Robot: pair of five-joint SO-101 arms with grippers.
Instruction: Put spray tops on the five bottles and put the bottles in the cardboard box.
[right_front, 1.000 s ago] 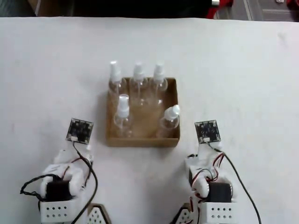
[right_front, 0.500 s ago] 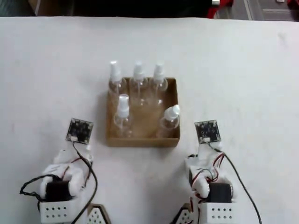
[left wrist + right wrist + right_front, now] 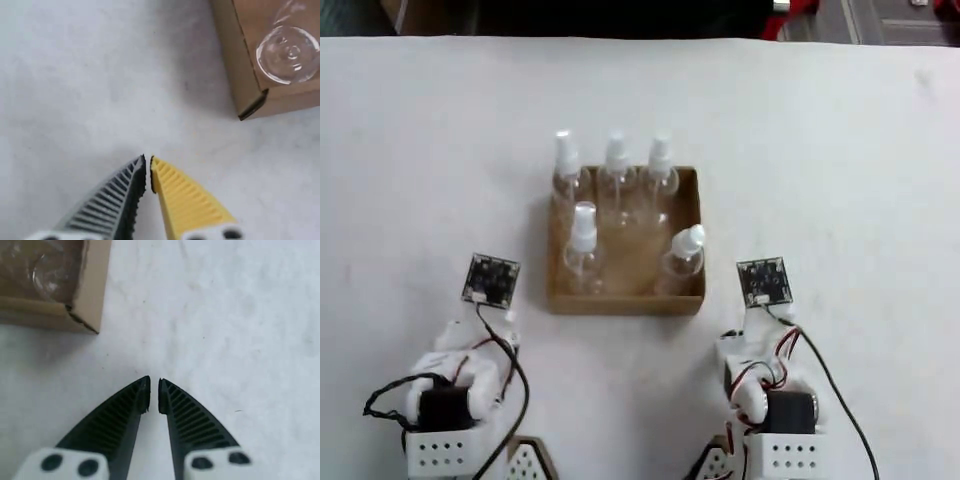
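**A:** Where are the bottles?

**B:** All 5 bottles (image 3: 584,262) stand in the box (image 3: 625,301), mid-bench (image 3: 840,150). 3 are in a row along the far wall and 2 are in front: one by the left wall, one at the near-right corner. The corner one looks to lean a bit to the right. Each has a white spray top (image 3: 584,224).

**A:** And the tools?

**B:** The left tool (image 3: 148,167) is closed on nothing, grey and yellow tips together, low over the bench. It's off the box's near-left corner (image 3: 235,75) and not touching it. A bottle's base (image 3: 287,55) shows just inside that corner. The right tool (image 3: 153,390) has its black tips nearly together, a slit between them, also holding nothing. It's off the near-right corner (image 3: 95,285). The bottle there shows only faintly.

**A:** What else is around?

**B:** The left arm (image 3: 455,395) and right arm (image 3: 765,395) are folded back at the near edge, either side of the box. Their camera boards (image 3: 492,279) face up, and cables (image 3: 515,375) loop over the arms.
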